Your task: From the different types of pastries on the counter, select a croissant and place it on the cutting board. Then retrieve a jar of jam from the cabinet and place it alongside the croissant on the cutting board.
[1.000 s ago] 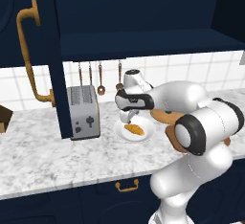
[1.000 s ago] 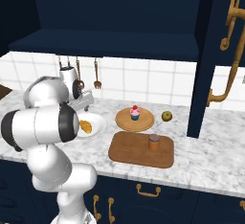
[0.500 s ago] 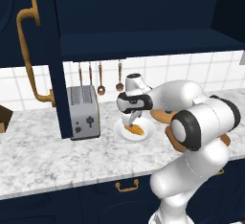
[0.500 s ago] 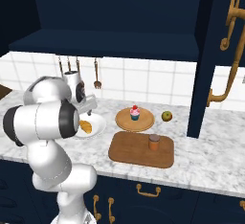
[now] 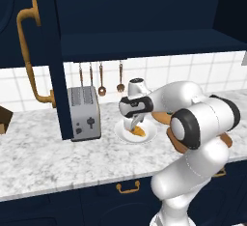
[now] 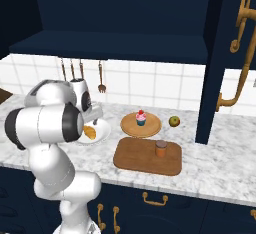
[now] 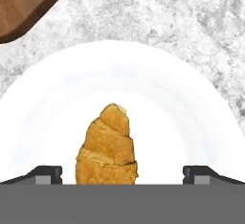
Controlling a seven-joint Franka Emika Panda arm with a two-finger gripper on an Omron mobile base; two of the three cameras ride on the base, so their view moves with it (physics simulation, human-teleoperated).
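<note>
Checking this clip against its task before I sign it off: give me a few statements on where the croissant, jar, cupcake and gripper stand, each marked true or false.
1. The croissant lies on the white plate. True.
2. The gripper is shut on the croissant. False: its fingertips stand wide open on either side of the croissant.
3. The jar stands on the cutting board. True.
4. The cupcake sits on the cutting board. False: it sits on the round wooden plate behind the board.
5. The toaster stands right of the white plate in the left base view. False: it stands left of it.
</note>
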